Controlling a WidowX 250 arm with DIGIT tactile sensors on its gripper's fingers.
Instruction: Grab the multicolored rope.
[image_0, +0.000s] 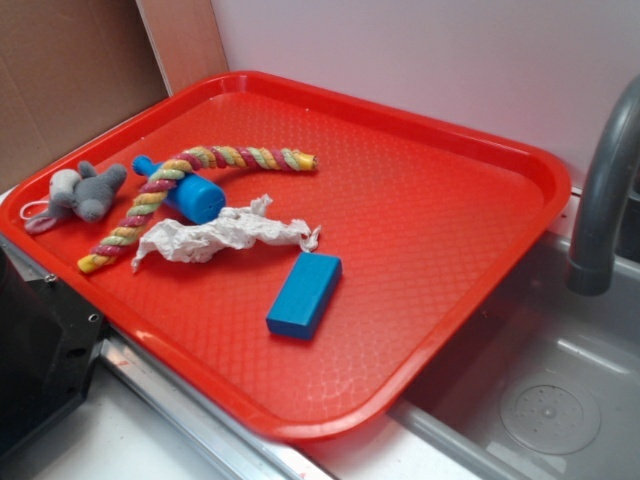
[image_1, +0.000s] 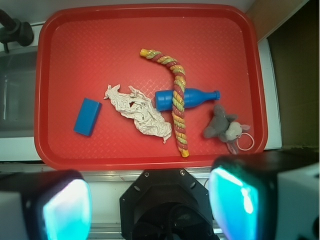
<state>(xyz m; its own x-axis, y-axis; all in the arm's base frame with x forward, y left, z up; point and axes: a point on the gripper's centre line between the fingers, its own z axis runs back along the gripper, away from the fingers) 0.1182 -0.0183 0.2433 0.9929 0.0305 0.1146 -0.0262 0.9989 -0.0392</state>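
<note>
Exterior: we see no arm, and the multicolored rope (image_0: 175, 197), a soft twisted fabric cord, lies ungrasped in a bend across the smooth blue plastic bottle (image_0: 183, 190) on the pebbled red tray (image_0: 440, 230). Wrist: the hand (image_1: 150, 205) hangs spread apart and empty, well apart from the rope beside crumpled paper (image_1: 140, 112); we judge the whole grab remains.

I see a red tray (image_0: 480, 140) w/ a blue bottle (image_1: 192, 98), crumpled white paper (image_1: 142, 112), blue block (image_0: 303, 293), grey plush mouse (image_0: 80, 192); sink (image_0: 560, 400) & faucet (image_0: 600, 200) beside it.
</note>
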